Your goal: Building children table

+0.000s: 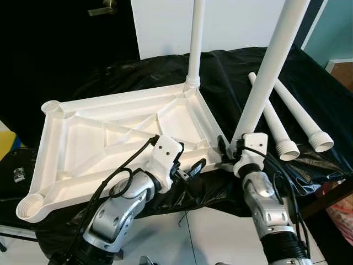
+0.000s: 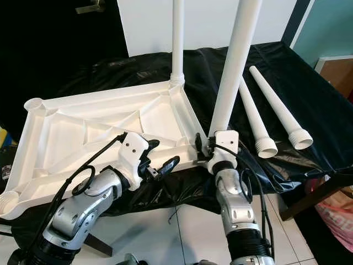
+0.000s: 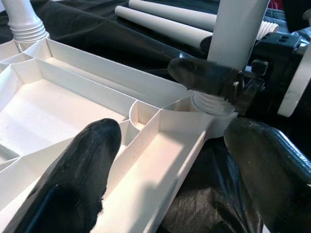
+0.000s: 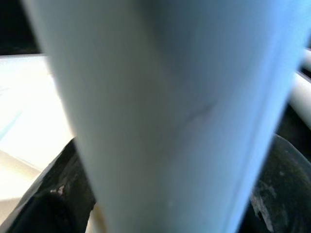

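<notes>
**Table leg standing at the near right corner socket**

The right gripper (image 1: 231,148) is open around the lower end of a white table leg (image 1: 270,69), one black finger (image 3: 206,77) being seen in front of the leg just above its threaded collar. The leg stands nearly upright, tilted slightly away to the right, with its collar seated at the near right corner socket (image 3: 211,104) of the tabletop. In the right wrist view the leg is seen close up and blurred, with dark finger surfaces on either side of it.

The left gripper (image 1: 185,160) is positioned at the near edge of the tabletop, just left of that corner. Its two black fingers (image 3: 77,179) are spread wide apart (one over the ribbed inside of the tabletop, the other outside the rim above the black cloth), and nothing is held between them.

The white tabletop (image 1: 71,141) is laid upside down, its ribbed underside facing up, on a surface covered by a black cloth (image 1: 138,74). A second leg (image 1: 196,41) is standing upright in the far right corner socket. Open round sockets are visible at the far left corner (image 1: 53,106) and the near left corner (image 1: 28,207).

Two loose legs (image 1: 300,116) are lying side by side on the cloth to the right of the tabletop, threaded ends toward the robot. A white tiled floor (image 1: 204,232) is visible below the near edge.
</notes>
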Tool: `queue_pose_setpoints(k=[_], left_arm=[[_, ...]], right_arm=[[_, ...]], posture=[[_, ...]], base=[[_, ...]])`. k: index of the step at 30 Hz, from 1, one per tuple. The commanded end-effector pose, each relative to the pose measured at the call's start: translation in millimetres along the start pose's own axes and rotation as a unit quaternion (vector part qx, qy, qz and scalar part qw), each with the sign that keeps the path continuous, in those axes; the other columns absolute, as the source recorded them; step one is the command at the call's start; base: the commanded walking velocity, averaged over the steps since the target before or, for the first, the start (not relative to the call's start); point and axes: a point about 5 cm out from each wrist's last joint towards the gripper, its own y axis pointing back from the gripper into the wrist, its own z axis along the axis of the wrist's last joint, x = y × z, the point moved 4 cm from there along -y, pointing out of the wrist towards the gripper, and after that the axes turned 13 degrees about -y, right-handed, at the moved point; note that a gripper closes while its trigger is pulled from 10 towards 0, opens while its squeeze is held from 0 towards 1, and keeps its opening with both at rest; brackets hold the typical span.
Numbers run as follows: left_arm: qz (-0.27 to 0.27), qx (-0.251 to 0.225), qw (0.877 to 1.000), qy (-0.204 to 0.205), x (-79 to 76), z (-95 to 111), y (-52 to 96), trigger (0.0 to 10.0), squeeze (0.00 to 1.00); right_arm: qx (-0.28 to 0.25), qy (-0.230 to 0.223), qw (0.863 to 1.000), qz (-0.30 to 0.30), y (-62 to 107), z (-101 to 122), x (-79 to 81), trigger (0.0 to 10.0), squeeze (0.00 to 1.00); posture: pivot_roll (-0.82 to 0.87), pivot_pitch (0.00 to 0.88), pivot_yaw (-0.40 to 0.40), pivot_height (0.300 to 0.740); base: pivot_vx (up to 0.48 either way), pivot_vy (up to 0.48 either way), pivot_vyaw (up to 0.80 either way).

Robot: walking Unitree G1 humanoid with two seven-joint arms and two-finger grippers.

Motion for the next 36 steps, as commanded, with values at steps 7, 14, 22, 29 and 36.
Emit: queue_pose_setpoints(k=[7, 14, 22, 29, 36], left_arm=[[-0.023, 0.001, 1.000, -0.003, -8.9, -0.4, 2.8, 10.0, 0.00], [-0.035, 0.000, 0.999, 0.001, -15.6, 1.2, 2.5, 10.0, 0.00], [-0.039, -0.001, 0.999, 0.003, -18.8, 2.2, 3.3, 10.0, 0.00], [-0.037, -0.001, 0.999, 0.002, -17.2, 2.9, 3.0, 10.0, 0.00], [-0.035, 0.001, 0.999, -0.004, -14.1, 3.0, 3.2, 10.0, 0.00]], right_arm=[[0.032, 0.011, 0.988, 0.149, -4.1, 9.5, -1.4, 10.0, 0.00], [0.083, 0.057, 0.968, 0.230, -12.4, 3.9, -6.4, 10.0, 0.00], [0.109, 0.050, 0.960, 0.252, -10.9, -7.9, -6.6, 0.0, 0.00], [0.114, 0.037, 0.959, 0.255, -6.1, -16.7, -8.9, 0.0, 0.00], [0.106, 0.020, 0.966, 0.237, -7.2, -18.3, -8.2, 10.0, 0.00]], posture=[[-0.01, 0.083, 0.000, 0.740], [0.00, 0.099, 0.009, 0.740], [0.00, 0.109, 0.009, 0.740], [0.00, 0.112, 0.006, 0.740], [0.02, 0.123, 0.010, 0.740]], base=[[0.000, 0.000, 0.00], [0.000, 0.000, 0.00], [0.000, 0.000, 0.00], [0.000, 0.000, 0.00], [0.000, 0.000, 0.00]])
